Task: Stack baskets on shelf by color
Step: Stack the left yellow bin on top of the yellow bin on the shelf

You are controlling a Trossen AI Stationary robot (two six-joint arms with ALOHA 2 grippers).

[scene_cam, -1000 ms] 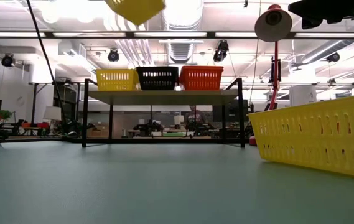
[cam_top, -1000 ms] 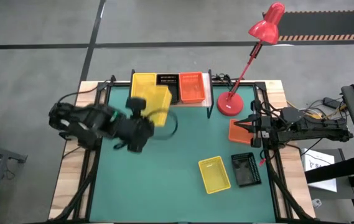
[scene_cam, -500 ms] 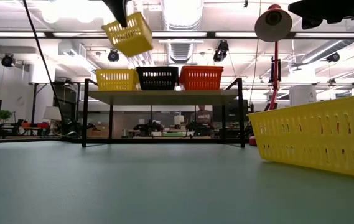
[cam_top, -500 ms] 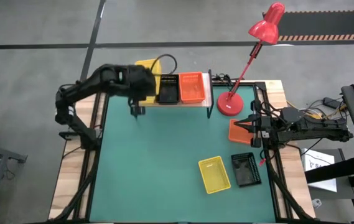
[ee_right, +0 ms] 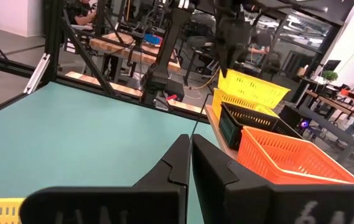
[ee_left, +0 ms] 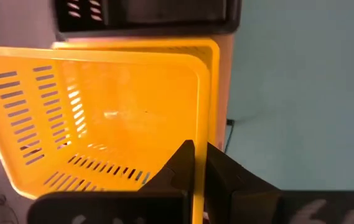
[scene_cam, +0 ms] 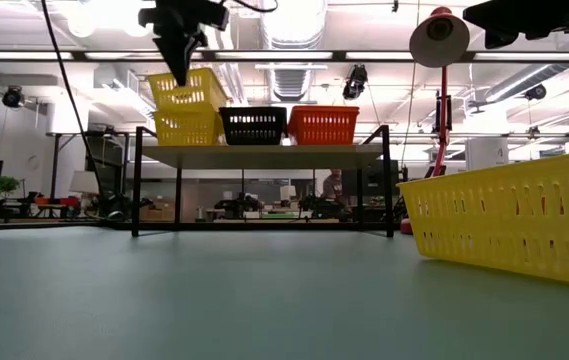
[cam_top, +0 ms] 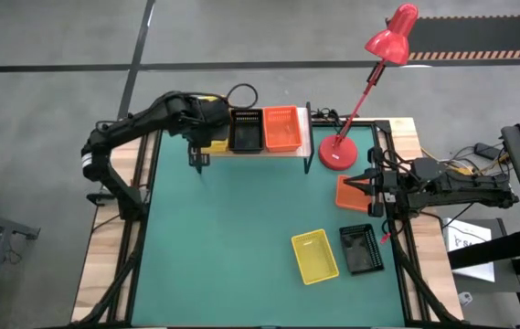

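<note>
Pinched on the rim of a yellow basket (ee_left: 102, 118), the left gripper (ee_left: 196, 163) holds it tilted over the left end of the shelf (scene_cam: 264, 156), at about eleven o'clock on the table (cam_top: 241, 238) in the high view. In the low view this carried basket (scene_cam: 186, 91) sits slanted just above another yellow basket (scene_cam: 186, 128) resting on the shelf; whether the two touch cannot be told. On the plank next to it, toward three o'clock, stand a black basket (scene_cam: 254, 125) in the middle and an orange-red basket (scene_cam: 322, 125) at the right end.

Fingers of the right gripper (ee_right: 191, 155) are pressed close together with nothing between them. In the high view this gripper (cam_top: 369, 194) waits at the table's three o'clock edge, beside an orange-red basket on the mat (cam_top: 349, 193).

Toward five o'clock on the green mat lie a loose yellow basket (cam_top: 315, 256) and a loose black basket (cam_top: 362, 249), side by side. A pink-red desk lamp (cam_top: 362, 87) stands at about one o'clock, just right of the shelf.
</note>
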